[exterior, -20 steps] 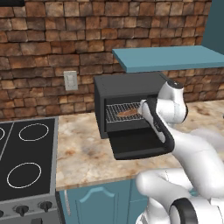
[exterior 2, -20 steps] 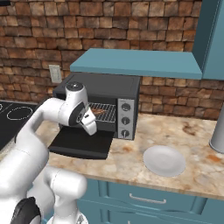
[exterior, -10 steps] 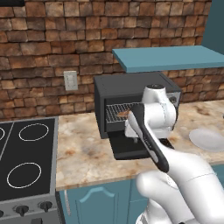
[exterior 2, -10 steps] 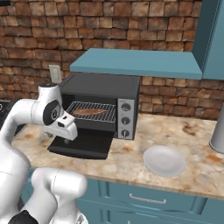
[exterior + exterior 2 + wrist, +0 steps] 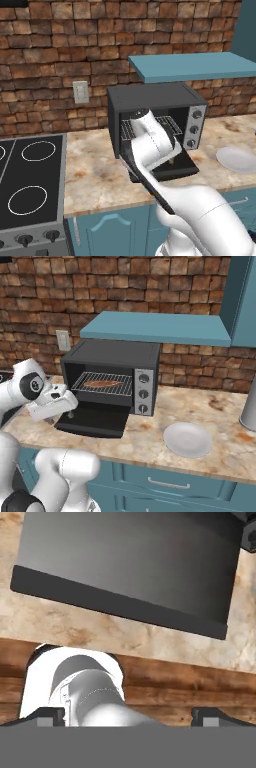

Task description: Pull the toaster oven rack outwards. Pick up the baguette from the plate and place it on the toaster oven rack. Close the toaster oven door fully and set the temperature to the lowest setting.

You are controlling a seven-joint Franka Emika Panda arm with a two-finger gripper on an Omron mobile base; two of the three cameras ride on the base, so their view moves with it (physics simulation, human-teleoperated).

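The toaster oven [image 5: 115,358] stands on the counter with its door [image 5: 94,421] dropped flat. Inside, the rack [image 5: 100,387] carries the reddish-brown baguette [image 5: 102,384]. Three knobs [image 5: 143,393] line the silver side panel. The white plate [image 5: 188,439] lies bare to the right of the oven. My gripper [image 5: 69,414] hangs raised in front of the door's middle, open and holding nothing. In the hand view the door [image 5: 130,562] lies beyond my widely spread fingertips [image 5: 50,715]. My arm covers most of the oven cavity in the left base view, where the rack [image 5: 169,125], door [image 5: 181,169] and plate [image 5: 237,159] show.
A teal shelf [image 5: 155,326] overhangs the oven closely. The black stovetop [image 5: 30,190] lies to the left on the counter. A metal cylinder [image 5: 248,406] stands at the far right. A wall outlet [image 5: 80,91] is on the brick wall.
My hand has drawn back from the oven mouth and is now raised in front of the door's middle. The baguette has stayed on the rack.
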